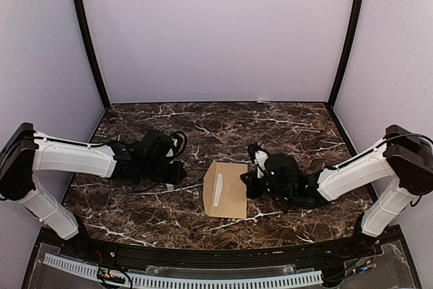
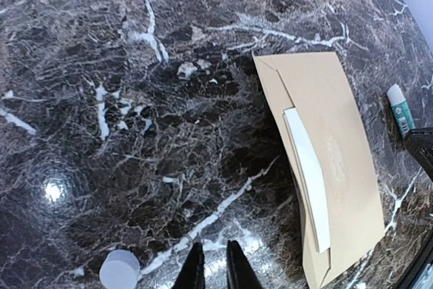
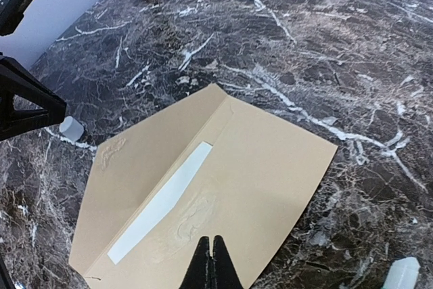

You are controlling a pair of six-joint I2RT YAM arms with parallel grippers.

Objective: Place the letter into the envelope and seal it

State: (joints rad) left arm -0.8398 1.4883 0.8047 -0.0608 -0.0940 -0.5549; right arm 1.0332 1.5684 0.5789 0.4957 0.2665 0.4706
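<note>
As it lies flat, the envelope [image 1: 231, 194] runs lengthwise near-to-far.

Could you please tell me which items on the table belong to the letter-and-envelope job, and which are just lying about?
Job:
- envelope
- letter: the white sheet showing in the envelope's opening

Lying about:
- white-green tube
- small white cap
Both might be sealing aids.

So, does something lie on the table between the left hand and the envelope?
Nothing visible does. Only bare table lies between the left hand and the envelope. The small white cap sits on the hand's other side, and the glue stick lies beyond the envelope.
</note>
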